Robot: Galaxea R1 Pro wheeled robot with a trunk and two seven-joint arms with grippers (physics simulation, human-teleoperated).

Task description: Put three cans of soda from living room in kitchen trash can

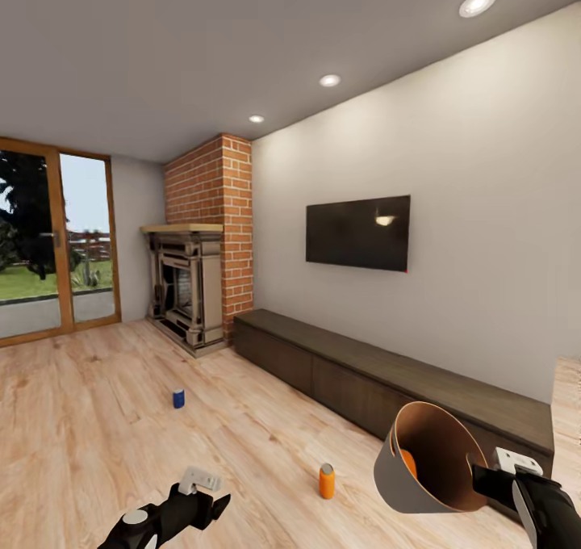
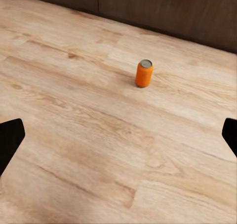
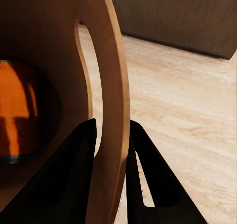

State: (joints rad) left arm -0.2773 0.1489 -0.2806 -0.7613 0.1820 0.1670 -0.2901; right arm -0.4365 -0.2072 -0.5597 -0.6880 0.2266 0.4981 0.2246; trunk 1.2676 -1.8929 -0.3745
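Observation:
An orange can of soda (image 1: 326,481) (image 2: 144,73) stands upright on the wood floor, ahead of my left gripper (image 1: 211,507) (image 2: 121,135), which hangs open and empty low over the floor. A dark blue can of soda (image 1: 178,398) stands farther off toward the fireplace. My right gripper (image 1: 489,478) (image 3: 112,127) is shut on the rim of the trash can (image 1: 428,460) (image 3: 111,85), a grey bin with a brown inside, held tilted with its mouth toward the camera. Another orange can of soda (image 1: 408,462) (image 3: 15,110) lies inside it.
A long low dark cabinet (image 1: 387,371) runs along the right wall under a wall-mounted TV (image 1: 357,232). A brick fireplace (image 1: 198,291) stands in the corner, with glass doors (image 1: 48,242) at the left. A pale wooden edge (image 1: 569,404) shows at the far right.

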